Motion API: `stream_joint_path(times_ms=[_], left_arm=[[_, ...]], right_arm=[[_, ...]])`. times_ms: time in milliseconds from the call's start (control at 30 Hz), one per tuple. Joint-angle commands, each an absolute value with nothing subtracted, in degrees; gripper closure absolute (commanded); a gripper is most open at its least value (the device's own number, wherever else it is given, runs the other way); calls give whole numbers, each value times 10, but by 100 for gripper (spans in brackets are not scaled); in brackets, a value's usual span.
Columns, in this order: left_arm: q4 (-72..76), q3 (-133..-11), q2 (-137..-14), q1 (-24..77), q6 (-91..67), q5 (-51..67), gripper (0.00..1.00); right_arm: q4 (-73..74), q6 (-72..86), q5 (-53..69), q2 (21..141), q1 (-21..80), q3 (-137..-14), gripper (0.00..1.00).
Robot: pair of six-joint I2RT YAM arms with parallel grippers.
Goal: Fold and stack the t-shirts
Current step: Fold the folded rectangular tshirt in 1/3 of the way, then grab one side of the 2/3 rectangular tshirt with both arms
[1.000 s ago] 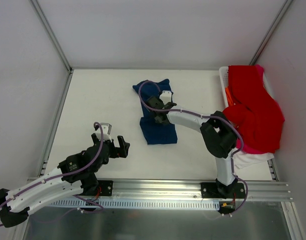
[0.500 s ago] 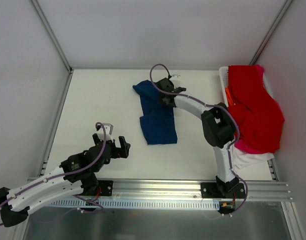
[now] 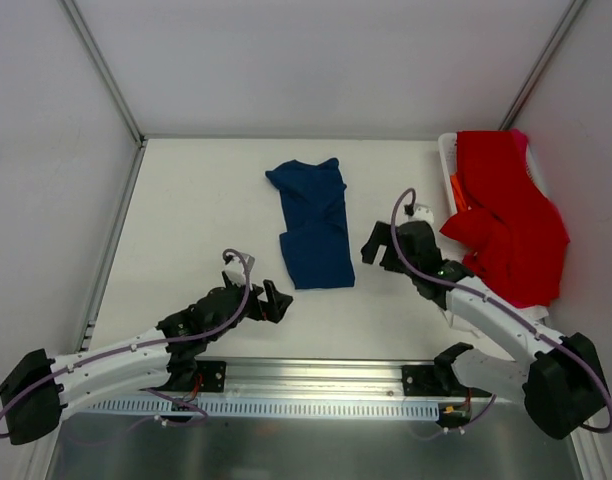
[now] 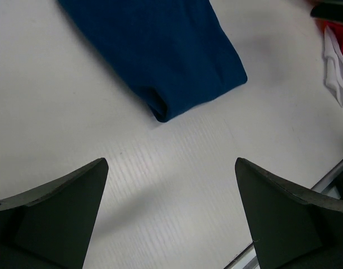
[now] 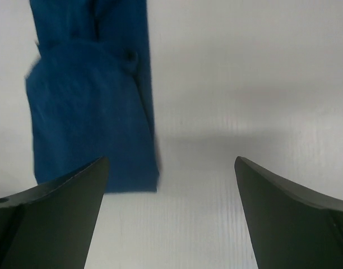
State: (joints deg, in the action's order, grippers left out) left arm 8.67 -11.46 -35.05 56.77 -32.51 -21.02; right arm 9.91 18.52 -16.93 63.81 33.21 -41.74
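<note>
A navy blue t-shirt (image 3: 312, 226) lies folded into a long strip in the middle of the table, its far end wider and rumpled. In the left wrist view the navy shirt's near corner (image 4: 160, 50) sits just ahead of my open left gripper (image 4: 170, 188). That left gripper (image 3: 275, 303) hovers over bare table near the shirt's near-left corner. My right gripper (image 3: 378, 246) stands open to the right of the shirt, apart from it. Its wrist view shows the shirt (image 5: 87, 112) ahead on the left of the right gripper (image 5: 171, 185). A red t-shirt (image 3: 508, 222) drapes over the basket.
The white plastic basket (image 3: 446, 160) stands at the right edge of the table, heaped with clothes. A white cloth (image 4: 337, 70) shows at the far right of the left wrist view. A metal rail (image 3: 316, 375) runs along the near edge. Walls enclose the table.
My right gripper opened, moved off the navy shirt and drew back toward the near right. My left arm moved right, closer to the shirt's near corner.
</note>
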Motion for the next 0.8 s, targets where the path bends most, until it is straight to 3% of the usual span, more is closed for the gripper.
stream_joint_path(times_ms=[0,167,367,500,767], left_arm=[[344,-79,-435,539,-325,-61,1],[449,-141,-615,449,-332,150,1],[602,-163,-774,380,-404,239,1],[666,-156,-848,363,-432,249,1],[629,-147,-840,363,-412,209,1]], right_arm=[[-65,224,59,619,310,-301,1],[-102,228,103,646,309,-274,0],[-155,251,136,714,308,-264,1],[-178,257,137,750,308,-262,1],[-222,265,148,842,308,-284,2]])
